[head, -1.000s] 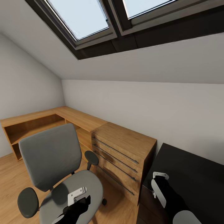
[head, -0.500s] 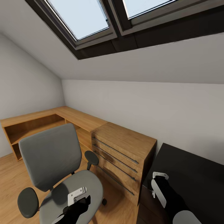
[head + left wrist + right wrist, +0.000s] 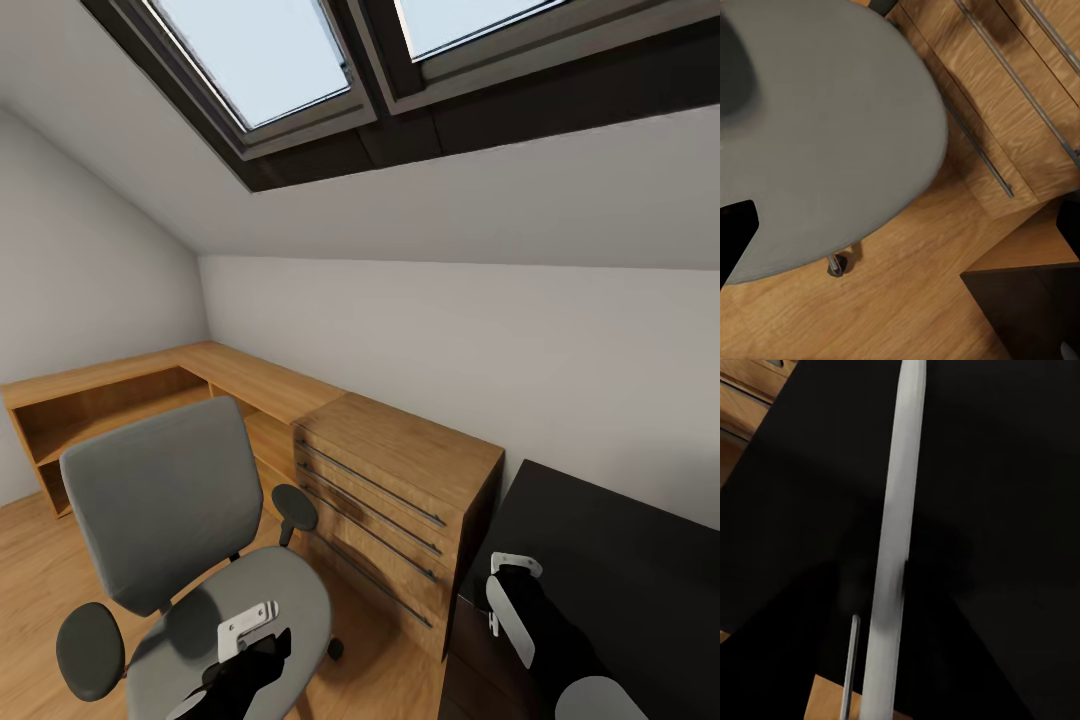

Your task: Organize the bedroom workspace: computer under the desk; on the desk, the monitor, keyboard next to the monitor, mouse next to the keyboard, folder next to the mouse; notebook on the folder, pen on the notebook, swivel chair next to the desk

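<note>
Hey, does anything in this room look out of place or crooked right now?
Nothing looks spilled or damaged. The swivel chair stands upright in front of the light-wood drawer cabinet, apart from the black desk. In the right wrist view a pale thin strip crosses over the desk top; I cannot tell what it is.

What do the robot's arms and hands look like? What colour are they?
In the head view both arms are mostly black. The left gripper has a small white bracket with tiny holes on top. The right gripper carries a white bracket and a long pale grey curved cover. No cables show.
</note>
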{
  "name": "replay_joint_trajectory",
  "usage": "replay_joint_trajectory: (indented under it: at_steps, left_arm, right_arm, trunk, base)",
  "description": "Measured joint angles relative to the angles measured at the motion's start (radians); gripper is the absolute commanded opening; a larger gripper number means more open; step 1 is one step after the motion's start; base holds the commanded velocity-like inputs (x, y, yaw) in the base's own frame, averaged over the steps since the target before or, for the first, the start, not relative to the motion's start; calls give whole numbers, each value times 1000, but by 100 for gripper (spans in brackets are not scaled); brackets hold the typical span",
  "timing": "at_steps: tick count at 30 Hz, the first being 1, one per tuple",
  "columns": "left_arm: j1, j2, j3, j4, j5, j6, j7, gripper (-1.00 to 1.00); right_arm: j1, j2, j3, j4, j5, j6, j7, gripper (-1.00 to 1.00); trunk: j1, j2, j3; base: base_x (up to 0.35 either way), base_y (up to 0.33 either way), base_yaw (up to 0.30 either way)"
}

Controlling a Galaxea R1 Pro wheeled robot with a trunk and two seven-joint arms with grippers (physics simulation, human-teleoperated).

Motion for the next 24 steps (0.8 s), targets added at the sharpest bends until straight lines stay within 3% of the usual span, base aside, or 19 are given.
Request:
replay_joint_trajectory:
  at_steps: [24]
  left_arm:
    - [0,0,0,0,0,0,0,100]
  right_arm:
    - [0,0,0,1,-6,3,37,-100]
  trunk:
    - [0,0,0]
  base:
    - [0,0,0]
